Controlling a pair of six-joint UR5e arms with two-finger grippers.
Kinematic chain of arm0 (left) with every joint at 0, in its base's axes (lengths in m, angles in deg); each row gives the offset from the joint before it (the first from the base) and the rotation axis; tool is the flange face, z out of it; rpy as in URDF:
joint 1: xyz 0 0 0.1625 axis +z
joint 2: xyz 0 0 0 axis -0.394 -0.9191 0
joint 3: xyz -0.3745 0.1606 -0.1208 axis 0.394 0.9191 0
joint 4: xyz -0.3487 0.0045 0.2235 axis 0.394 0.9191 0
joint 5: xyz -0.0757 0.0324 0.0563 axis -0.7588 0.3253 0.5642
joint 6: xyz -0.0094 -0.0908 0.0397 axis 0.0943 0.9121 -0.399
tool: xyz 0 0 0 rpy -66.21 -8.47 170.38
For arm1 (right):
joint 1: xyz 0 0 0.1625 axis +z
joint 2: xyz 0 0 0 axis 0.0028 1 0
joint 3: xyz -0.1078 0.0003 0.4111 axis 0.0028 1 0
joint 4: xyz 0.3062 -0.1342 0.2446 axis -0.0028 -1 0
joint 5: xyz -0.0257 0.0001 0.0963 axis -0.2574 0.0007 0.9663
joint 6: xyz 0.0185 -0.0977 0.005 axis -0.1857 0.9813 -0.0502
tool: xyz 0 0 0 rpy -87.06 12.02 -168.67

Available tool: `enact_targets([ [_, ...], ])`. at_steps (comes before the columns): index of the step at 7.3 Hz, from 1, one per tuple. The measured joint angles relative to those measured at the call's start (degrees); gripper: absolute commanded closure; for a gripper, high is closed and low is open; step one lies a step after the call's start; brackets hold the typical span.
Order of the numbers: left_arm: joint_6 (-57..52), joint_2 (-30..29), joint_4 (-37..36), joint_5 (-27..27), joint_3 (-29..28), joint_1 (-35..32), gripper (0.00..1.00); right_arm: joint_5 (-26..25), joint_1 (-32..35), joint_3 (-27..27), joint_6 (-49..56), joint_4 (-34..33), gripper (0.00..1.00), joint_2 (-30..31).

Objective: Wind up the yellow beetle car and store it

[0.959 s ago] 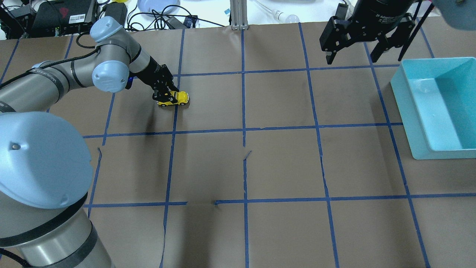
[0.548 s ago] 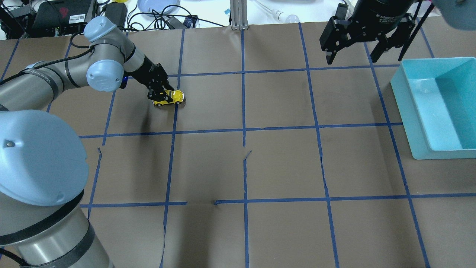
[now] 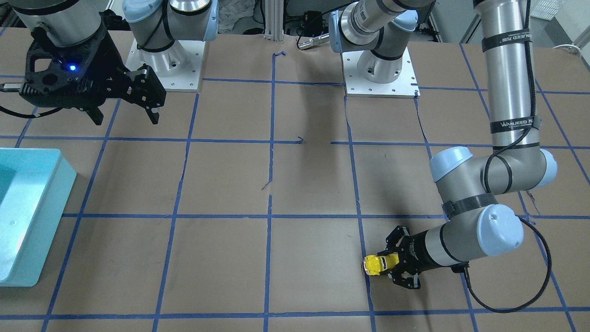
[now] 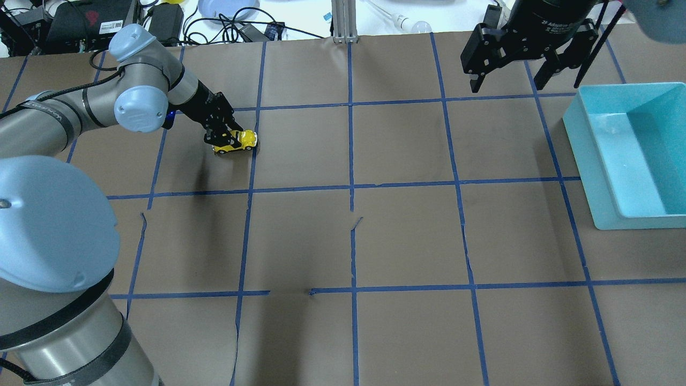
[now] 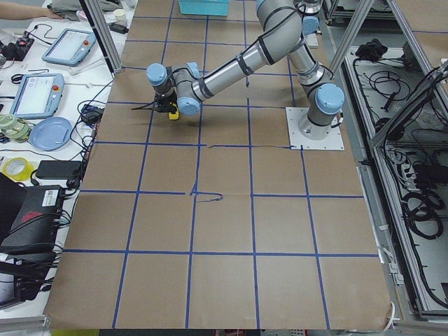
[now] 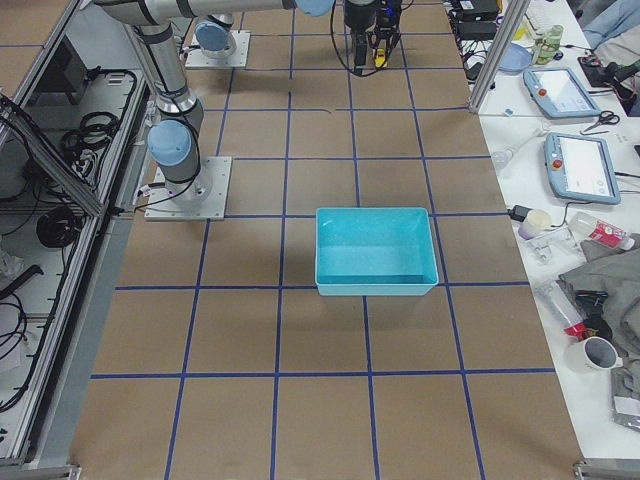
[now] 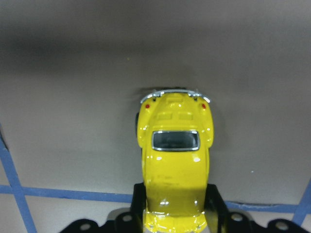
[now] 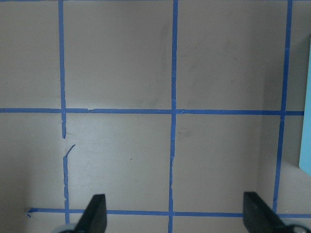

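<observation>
The yellow beetle car sits on its wheels on the brown paper table, far left in the overhead view. My left gripper is shut on its front half, low at table level. It also shows in the front-facing view and fills the left wrist view, rear bumper pointing away, my fingers clamping both sides. My right gripper hangs open and empty high over the far right, near the teal bin. Its fingertips show wide apart in the right wrist view.
The teal bin is open and holds nothing, at the table's right edge in the overhead view. Blue tape lines grid the brown paper. Cables, a plate and devices lie beyond the table's far edge.
My left gripper has dragged the yellow car along the table toward the left, a few centimetres. The right arm has not moved.
</observation>
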State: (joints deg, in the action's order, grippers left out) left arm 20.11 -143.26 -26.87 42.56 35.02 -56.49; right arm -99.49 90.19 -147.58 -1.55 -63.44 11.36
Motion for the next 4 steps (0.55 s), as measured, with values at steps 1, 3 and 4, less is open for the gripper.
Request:
enact_targets([
  [1,-0.17,-0.08,0.06,0.04,0.06,0.10,1.00,0.00,0.00,0.00,0.00,0.01,0.00,0.00],
  [3,-0.32,-0.23,0.09,0.17,0.15,0.31,1.00,0.00,0.00,0.00,0.00,0.02,0.00,0.00],
  [4,-0.44,-0.22,0.14,0.28,0.27,0.65,1.00,0.00,0.00,0.00,0.00,0.02,0.00,0.00],
])
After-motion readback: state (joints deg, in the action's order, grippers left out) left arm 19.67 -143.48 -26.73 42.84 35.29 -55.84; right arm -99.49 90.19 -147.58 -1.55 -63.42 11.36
